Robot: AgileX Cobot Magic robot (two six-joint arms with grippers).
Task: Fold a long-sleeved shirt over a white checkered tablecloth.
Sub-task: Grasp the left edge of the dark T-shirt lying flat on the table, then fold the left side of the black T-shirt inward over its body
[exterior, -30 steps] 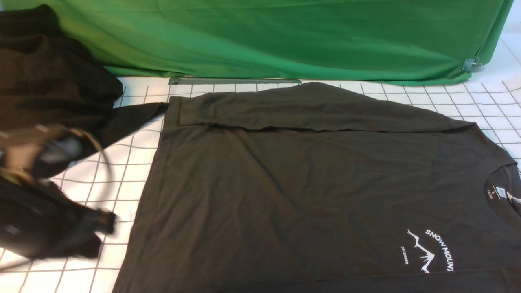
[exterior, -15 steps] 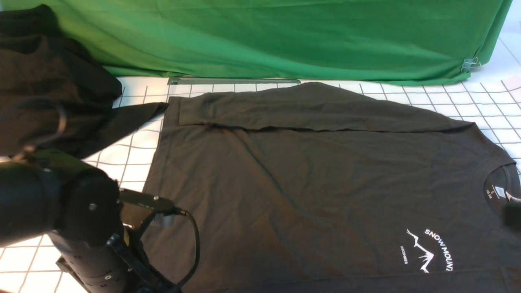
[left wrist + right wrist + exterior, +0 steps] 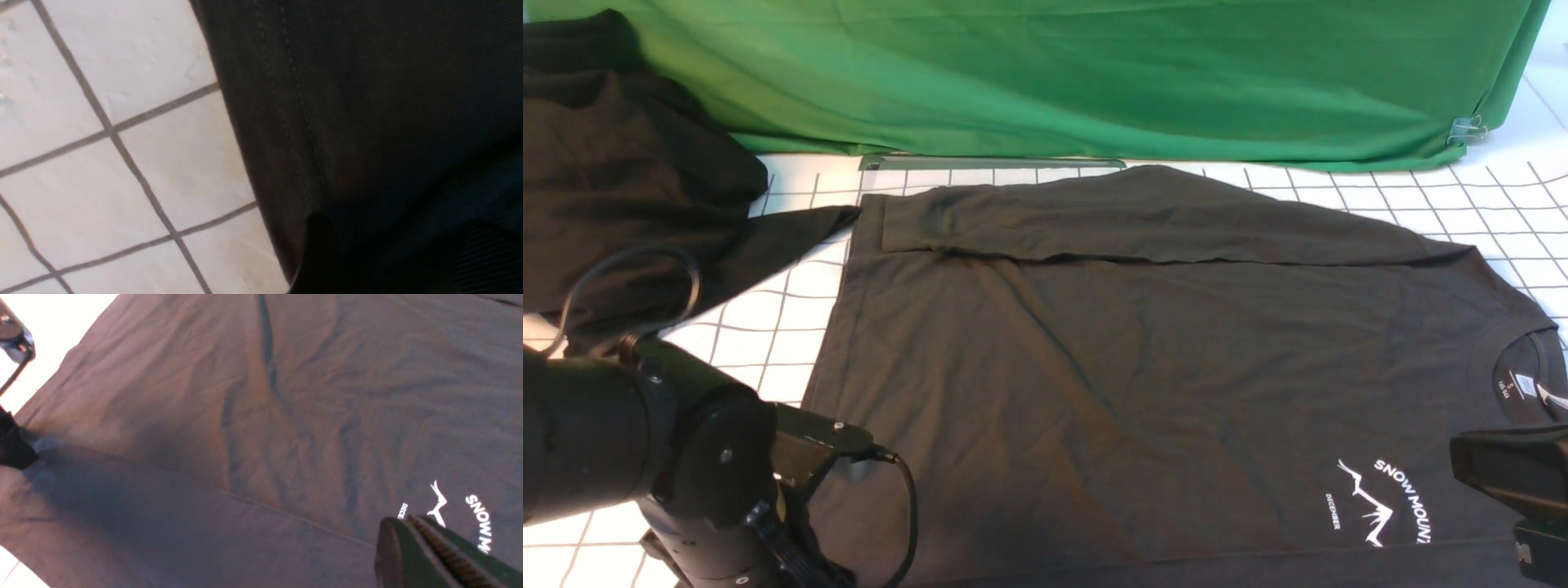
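The long-sleeved shirt (image 3: 1143, 351) lies flat on the white checkered tablecloth (image 3: 768, 327), one sleeve folded across its far side, its collar to the right and the logo (image 3: 1388, 498) facing up. My left arm (image 3: 686, 457) hangs over the shirt's near left hem corner, hiding its gripper in the front view. In the left wrist view the left gripper (image 3: 392, 249) is low over the stitched hem (image 3: 286, 122), jaws apart. My right gripper (image 3: 402, 528) hovers shut and empty high above the shirt (image 3: 439, 502), and it shows at the right edge (image 3: 1507, 478).
A blacker garment heap (image 3: 613, 180) lies at the far left, one flap reaching towards the shirt. A green cloth (image 3: 1094, 73) drapes along the back, held by a clip (image 3: 1466, 129). A thin grey strip (image 3: 992, 162) lies at its foot.
My left arm swung in from the left edge to the shirt's near left hem. My right gripper came into view at the lower right, beside the logo. The shirt has not moved.
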